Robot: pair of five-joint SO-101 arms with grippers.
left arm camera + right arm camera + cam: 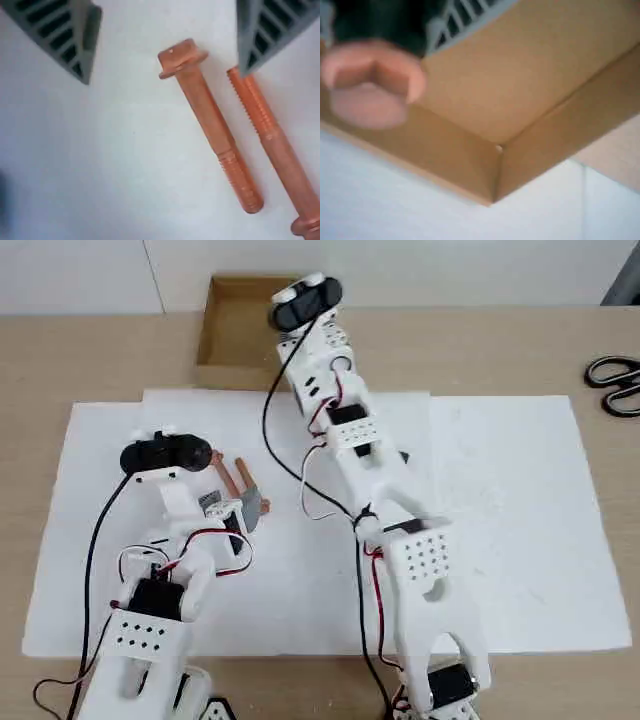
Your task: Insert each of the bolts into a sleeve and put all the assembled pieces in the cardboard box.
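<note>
left tool (pixel 164 72) spread over two bolts (pixel 210 125), right tool (pixel 300 308) above box (pixel 232 335)

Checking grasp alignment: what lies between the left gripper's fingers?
Left wrist view: a copper bolt lies head-first between the fingers; a second bolt runs behind one.

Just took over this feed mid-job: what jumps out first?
A copper bolt and a second bolt lie side by side, heads at opposite ends, on the white sheet, with the left gripper open over them. The right gripper is out over the cardboard box beyond the sheet's far edge, and a blurred pinkish thing sits close to its wrist camera.
</note>
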